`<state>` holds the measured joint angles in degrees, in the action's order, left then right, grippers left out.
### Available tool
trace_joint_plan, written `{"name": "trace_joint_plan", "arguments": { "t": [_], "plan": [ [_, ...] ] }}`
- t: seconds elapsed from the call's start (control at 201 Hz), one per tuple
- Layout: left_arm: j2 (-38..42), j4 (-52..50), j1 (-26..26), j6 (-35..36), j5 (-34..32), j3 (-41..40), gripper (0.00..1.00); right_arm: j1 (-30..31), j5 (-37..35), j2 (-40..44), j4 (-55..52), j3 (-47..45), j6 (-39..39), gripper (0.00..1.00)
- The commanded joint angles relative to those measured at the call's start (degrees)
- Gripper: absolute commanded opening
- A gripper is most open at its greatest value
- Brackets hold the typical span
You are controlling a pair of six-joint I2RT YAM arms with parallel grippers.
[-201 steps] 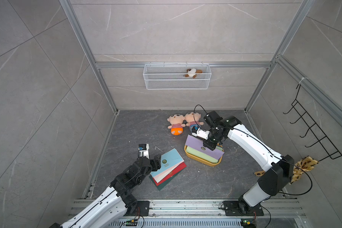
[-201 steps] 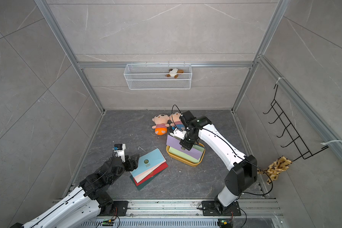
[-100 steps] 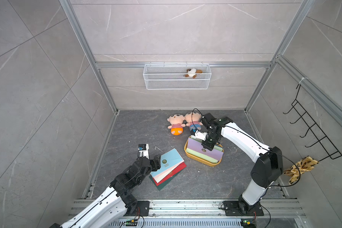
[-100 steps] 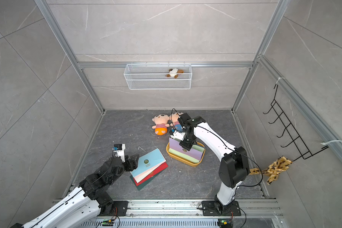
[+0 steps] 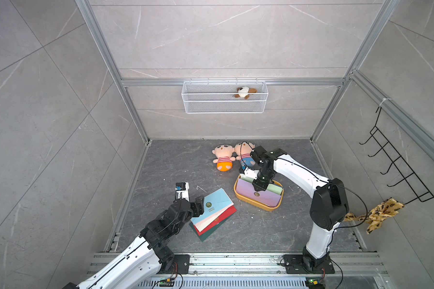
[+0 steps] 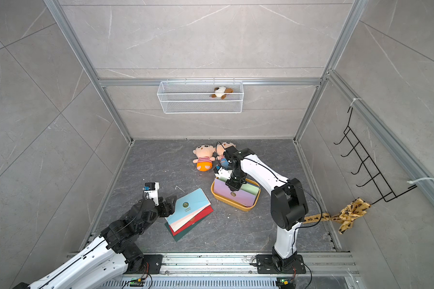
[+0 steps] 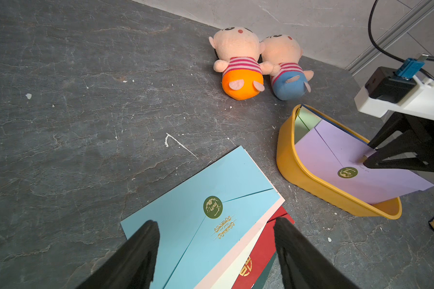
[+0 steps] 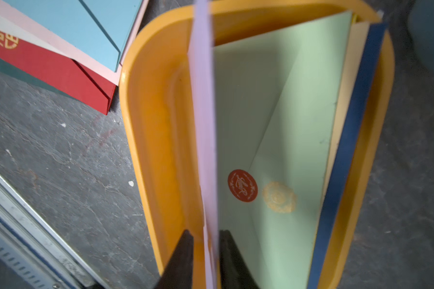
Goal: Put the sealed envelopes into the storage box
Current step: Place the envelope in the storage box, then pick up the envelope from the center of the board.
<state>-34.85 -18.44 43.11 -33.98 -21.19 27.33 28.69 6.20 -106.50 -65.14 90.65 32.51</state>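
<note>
On the grey worktop [image 5: 186, 162] we see the right arm [image 5: 298, 175] pointing steeply down, its pincer [image 8: 206, 234] barely parted astride the lilac envelope [image 5: 263, 200].

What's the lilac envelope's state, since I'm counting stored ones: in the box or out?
In, but tilted: the lilac envelope slopes inside the storage box, one corner poking above its rim.

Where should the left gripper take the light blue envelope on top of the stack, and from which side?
Grip the light blue envelope at the short edge facing the left gripper, coming in low from that side, one finger over, one under. It lies flat, so a top-down pinch probably finds no edge; the stack beneath fans out along one long side, crowding that approach.
</note>
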Motion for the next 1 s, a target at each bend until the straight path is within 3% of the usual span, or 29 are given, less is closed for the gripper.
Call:
{"name": "trace_joint_plan", "arguments": {
  "t": [0.0,0.274,0.746,0.99],
  "plan": [
    [-0.2,0.3,0.0,0.8,-1.5,1.8,0.77,-0.1,0.6,1.3,0.8,1.1,-1.4,0.35],
    [-1.3,0.2,0.0,0.3,-1.2,1.8,0.77,-1.4,-1.4,9.2,7.5,0.3,-7.2,0.5],
    [-2.5,0.1,0.0,-0.1,-1.3,1.8,0.77,-4.9,-0.3,23.1,19.7,-5.4,-16.7,0.54],
    [-4.0,-0.4,0.0,-6.4,-3.6,0.5,0.77,-6.4,1.1,31.6,29.9,-14.3,-29.6,0.57]
  ]
}}
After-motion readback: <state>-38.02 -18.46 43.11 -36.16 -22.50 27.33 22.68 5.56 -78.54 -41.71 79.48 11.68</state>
